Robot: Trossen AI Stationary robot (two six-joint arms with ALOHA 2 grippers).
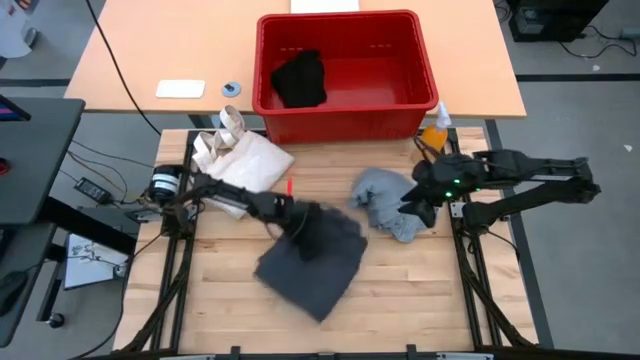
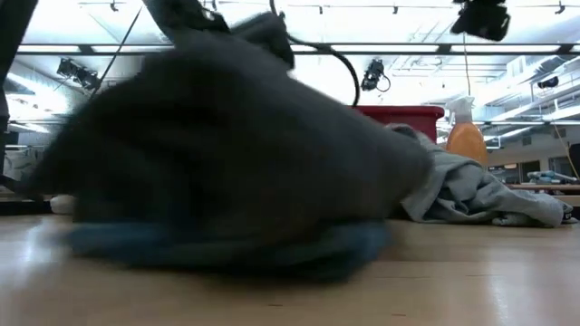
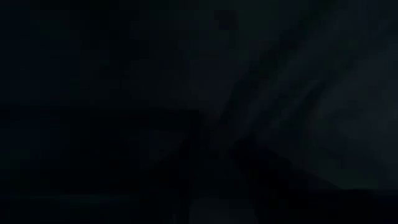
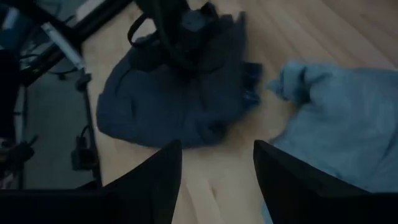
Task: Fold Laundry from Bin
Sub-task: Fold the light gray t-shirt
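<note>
We work the charcoal piece flat while the other arm waits.

Our left gripper (image 1: 303, 238) is buried in the dark charcoal-grey piece (image 1: 312, 262) mid-table (it pinches the cloth), probably to spread it. Our right gripper (image 4: 214, 163) hovers open and empty over the light grey piece (image 1: 386, 200), clear of the work. A black piece (image 1: 300, 79) remains in the bin (image 1: 345, 119).
</note>
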